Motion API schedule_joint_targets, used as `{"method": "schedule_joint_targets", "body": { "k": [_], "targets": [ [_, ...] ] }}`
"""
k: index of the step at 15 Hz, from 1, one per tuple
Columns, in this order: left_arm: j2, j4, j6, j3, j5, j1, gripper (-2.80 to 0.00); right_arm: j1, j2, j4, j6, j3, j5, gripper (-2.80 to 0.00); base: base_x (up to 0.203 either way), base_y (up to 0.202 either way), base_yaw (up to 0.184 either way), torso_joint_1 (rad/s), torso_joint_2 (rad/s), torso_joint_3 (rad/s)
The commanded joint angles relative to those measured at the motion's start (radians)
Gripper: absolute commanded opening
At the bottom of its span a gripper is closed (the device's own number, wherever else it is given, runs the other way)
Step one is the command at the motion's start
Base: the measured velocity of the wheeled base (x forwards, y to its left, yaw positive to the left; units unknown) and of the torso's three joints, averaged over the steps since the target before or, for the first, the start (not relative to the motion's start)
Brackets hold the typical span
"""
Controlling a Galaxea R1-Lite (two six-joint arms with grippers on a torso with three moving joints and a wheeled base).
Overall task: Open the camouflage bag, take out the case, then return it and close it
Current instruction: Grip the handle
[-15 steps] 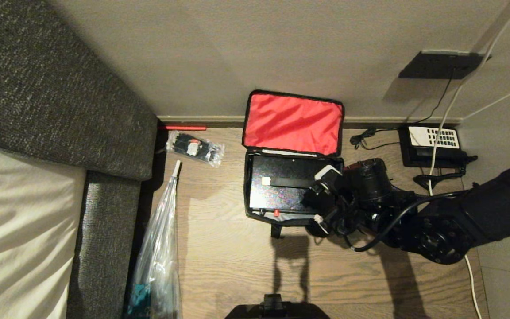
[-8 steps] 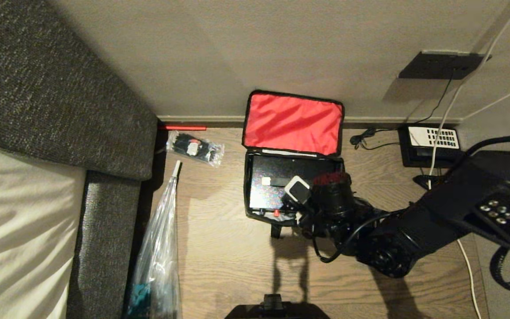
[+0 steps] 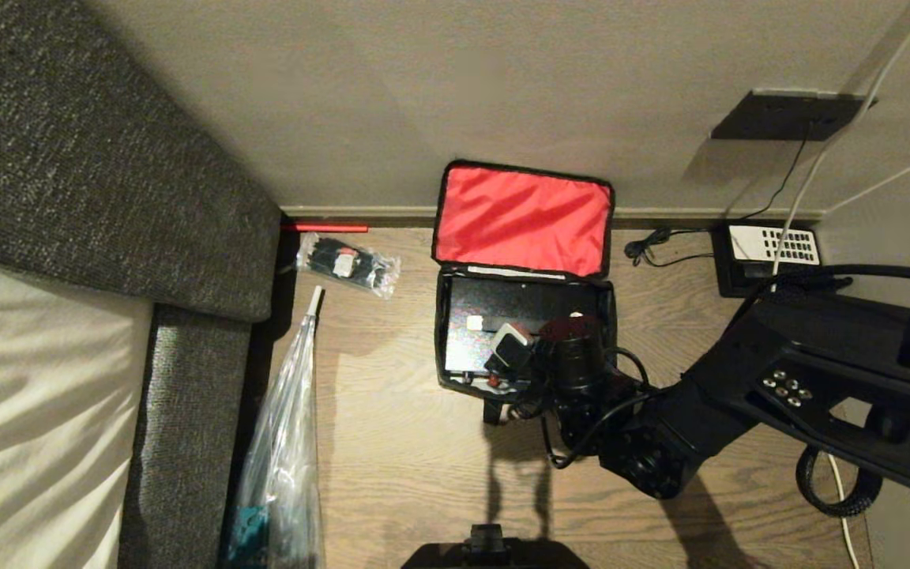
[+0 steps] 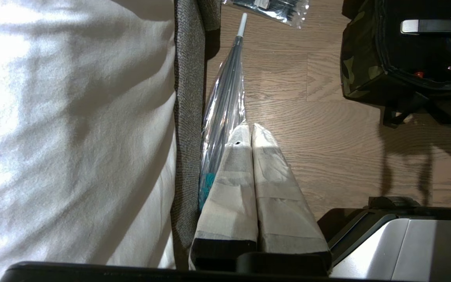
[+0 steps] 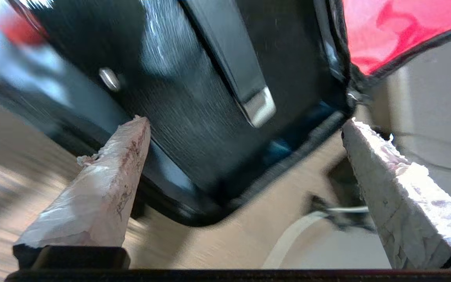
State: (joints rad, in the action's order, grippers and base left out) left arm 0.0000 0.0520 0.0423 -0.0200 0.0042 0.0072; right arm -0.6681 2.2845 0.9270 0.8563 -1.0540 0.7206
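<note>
Reaching over the unzipped boxy camouflage fabric bag (image 3: pixel 524 276) on the wooden floor, my right claw (image 5: pixel 245 168) gapes wide above the flat black hard case (image 5: pixel 194 105) inside; lifting remains.

The head camera looks steeply down from above at the wooden floor (image 3: pixel 392 474), taking in the open camouflage bag (image 3: pixel 524 276) mid-frame against the wall. The left wrist camera sits high and farther off, facing down at the floor beside the bed (image 4: pixel 73 129), with the bag's corner at its upper right. The right wrist camera hangs close over the bag's mouth. All three share the bag.
</note>
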Motion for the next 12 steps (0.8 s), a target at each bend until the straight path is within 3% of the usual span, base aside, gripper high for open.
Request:
{"method": "schedule_joint_targets", "body": {
  "k": [1,5,12],
  "targets": [
    [0.0,0.0,0.001,0.0,0.0,0.0,-2.8,0.005,0.014,0.002,0.08,-0.02,0.013,0.0,0.0,0.0,0.0,0.0,0.0,0.0],
    [0.0,0.0,0.001,0.0,0.0,0.0,-2.8,0.0,0.054,0.009,0.128,-0.109,0.018,0.0,0.0,0.0,0.0,0.0,0.0,0.0],
    [0.0,0.0,0.001,0.0,0.0,0.0,-2.8,-0.001,0.134,0.048,0.144,-0.186,0.017,0.0,0.0,0.0,0.0,0.0,0.0,0.0]
  ]
}}
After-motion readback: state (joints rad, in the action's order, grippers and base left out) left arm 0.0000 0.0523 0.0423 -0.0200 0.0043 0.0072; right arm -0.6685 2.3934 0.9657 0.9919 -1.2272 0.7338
